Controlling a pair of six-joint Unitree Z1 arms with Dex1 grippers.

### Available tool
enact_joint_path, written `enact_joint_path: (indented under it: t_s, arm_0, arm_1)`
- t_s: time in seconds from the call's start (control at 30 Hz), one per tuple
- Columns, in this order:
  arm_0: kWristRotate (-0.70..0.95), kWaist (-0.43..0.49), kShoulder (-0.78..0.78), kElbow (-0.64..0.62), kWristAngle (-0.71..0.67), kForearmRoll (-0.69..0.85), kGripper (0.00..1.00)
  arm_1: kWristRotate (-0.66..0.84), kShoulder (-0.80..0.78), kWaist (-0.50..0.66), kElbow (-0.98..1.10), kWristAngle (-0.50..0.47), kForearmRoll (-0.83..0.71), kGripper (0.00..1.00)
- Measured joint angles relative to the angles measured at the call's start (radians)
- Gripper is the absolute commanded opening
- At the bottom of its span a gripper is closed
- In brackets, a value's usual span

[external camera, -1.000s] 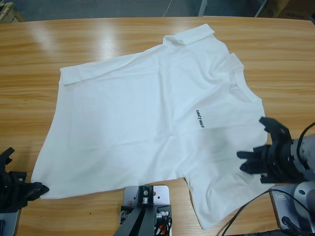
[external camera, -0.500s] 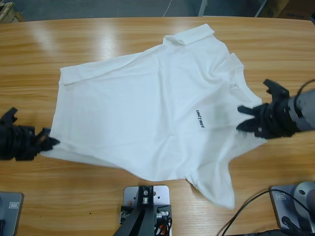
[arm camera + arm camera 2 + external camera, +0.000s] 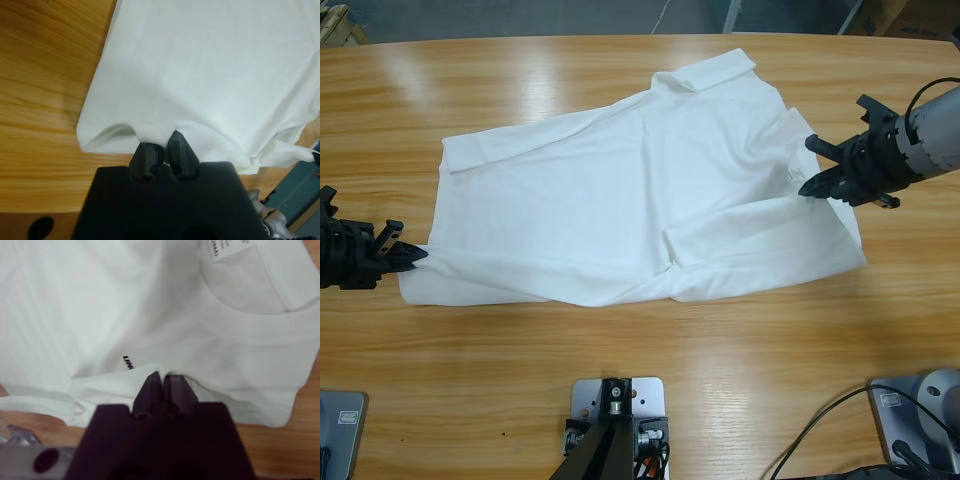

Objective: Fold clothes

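Observation:
The clothes are one white T-shirt lying across the wooden table, its near edge doubled over onto its middle. At the table's left, my left gripper is shut on the hem corner; the left wrist view has that gripper pinching a bunched edge of the T-shirt. My right gripper is shut on the fabric beside the neckline. In the right wrist view that gripper grips a fold next to the dark lettering, below the neck label.
Bare wood runs along the near side of the table. A black cable loops at the bottom right. Beyond the table's far edge is grey floor.
Both grippers have moved away from the table's near edge, carrying the shirt's near side over its middle. The lettering no longer shows in the high view.

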Motion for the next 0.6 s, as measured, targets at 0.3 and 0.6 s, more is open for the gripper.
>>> enact_joint_path:
  t_s: [0.3, 0.6]
  arm_0:
    - [0.060, 0.093, 0.007, -0.042, -0.024, 0.000, 0.000]
    - [0.108, 0.116, 0.069, -0.098, -0.065, -0.002, 0.000]
  arm_1:
    - [-0.093, 0.010, -0.090, 0.000, -0.003, -0.025, 0.000]
    - [-0.136, 0.014, -0.113, 0.001, -0.003, -0.094, 0.000]
